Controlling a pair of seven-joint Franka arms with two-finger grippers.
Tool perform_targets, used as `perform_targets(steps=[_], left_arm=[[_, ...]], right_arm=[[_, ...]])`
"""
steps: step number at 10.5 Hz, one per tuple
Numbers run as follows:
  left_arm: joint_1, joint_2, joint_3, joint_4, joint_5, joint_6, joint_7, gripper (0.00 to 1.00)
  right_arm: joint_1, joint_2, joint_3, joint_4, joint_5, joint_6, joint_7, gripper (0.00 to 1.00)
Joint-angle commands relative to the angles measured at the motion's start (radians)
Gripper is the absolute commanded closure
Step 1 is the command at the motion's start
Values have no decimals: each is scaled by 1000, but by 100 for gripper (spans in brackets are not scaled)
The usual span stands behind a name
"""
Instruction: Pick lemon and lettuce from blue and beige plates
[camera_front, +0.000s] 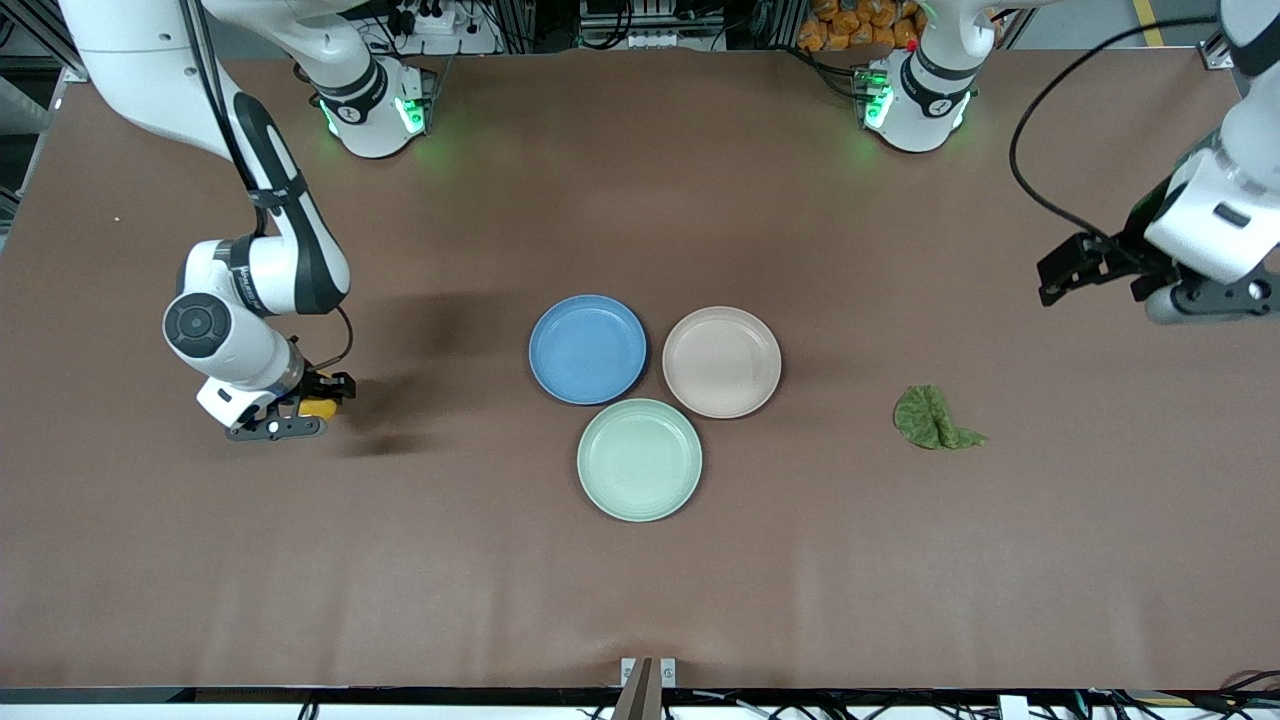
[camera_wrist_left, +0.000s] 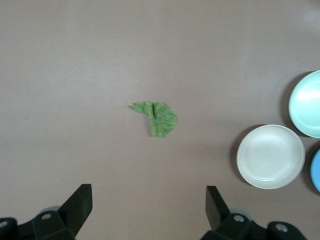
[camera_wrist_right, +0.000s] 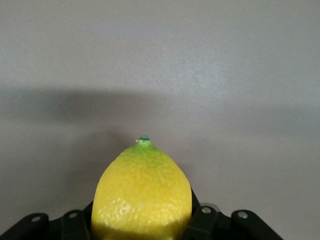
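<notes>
We hold the lemon (camera_wrist_right: 142, 197) clamped in our right gripper (camera_front: 318, 408), low over bare table toward the right arm's end, well apart from the blue plate (camera_front: 587, 349) and beige plate (camera_front: 721, 361). Both plates are empty, so we judge the picking done. Our left gripper (camera_wrist_left: 149, 210) hangs spread wide, the lettuce (camera_wrist_left: 156, 117) lying on the table ahead of its fingertips. Next calls for releasing the lemon gently.
</notes>
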Motion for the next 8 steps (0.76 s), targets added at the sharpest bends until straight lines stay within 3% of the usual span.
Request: perform_targets(steps=[1, 5, 6, 8], left_arm=[[8, -48, -2, -23, -37, -26, 16, 0], [1, -54, 4, -23, -38, -26, 17, 0], [-1, -62, 7, -23, -38, -29, 16, 0], [-7, -67, 21, -23, -37, -66, 17, 0]], right_arm=[[5, 50, 4, -14, 41, 87, -16, 79], [14, 104, 4, -11, 41, 159, -16, 78], [14, 105, 4, -8, 41, 159, -14, 69], [16, 96, 4, 1, 41, 144, -16, 0]])
